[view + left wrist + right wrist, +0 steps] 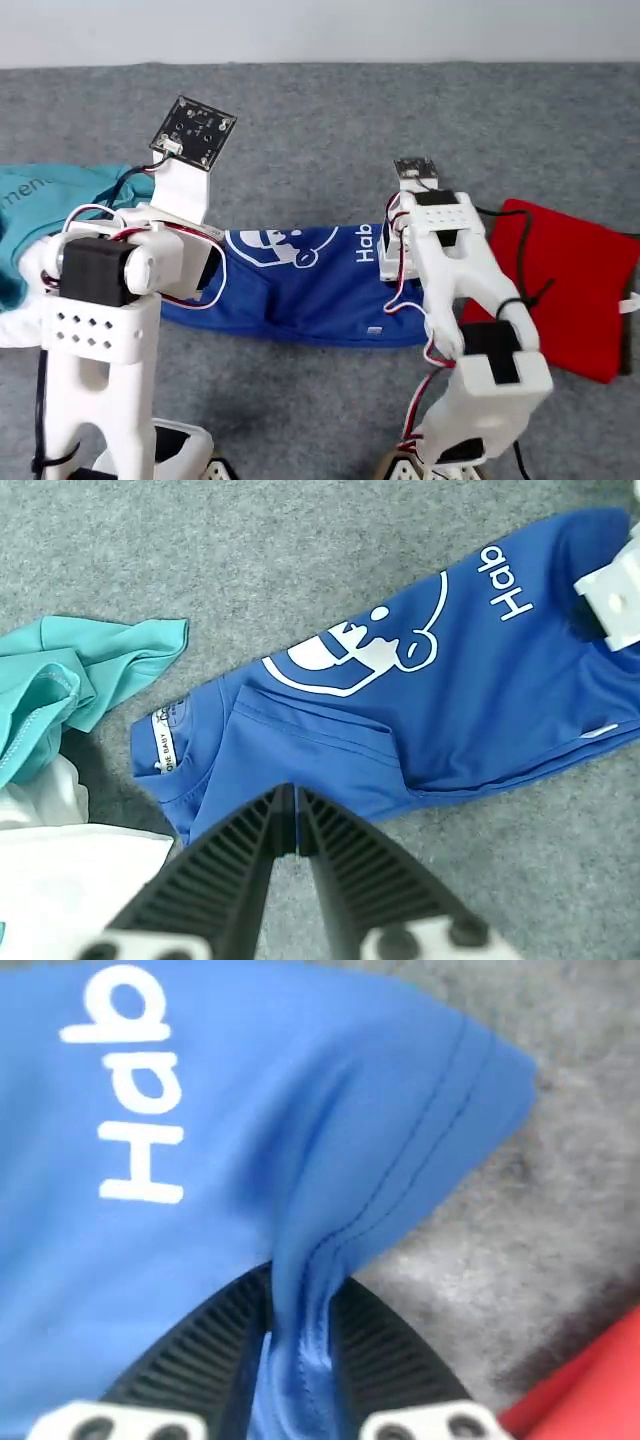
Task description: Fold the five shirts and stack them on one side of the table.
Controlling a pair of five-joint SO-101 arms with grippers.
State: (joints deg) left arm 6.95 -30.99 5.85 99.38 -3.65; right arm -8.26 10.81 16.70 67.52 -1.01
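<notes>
Now the blue shirt [300, 290] lies flat on the counter [330, 130], soft and limp. The right hand [300, 1330] pinches its hem corner, and the left hand [297, 820] is empty above the shirt; the seams probably give the firmest hold.

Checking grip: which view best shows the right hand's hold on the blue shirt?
Right wrist view: blue shirt bunched in the right hand. High view: the arm covers the pinch. Left wrist view: part of that hand at the shirt's end.

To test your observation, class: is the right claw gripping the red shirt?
No, the right claw pinches a fold of the blue shirt.
</notes>
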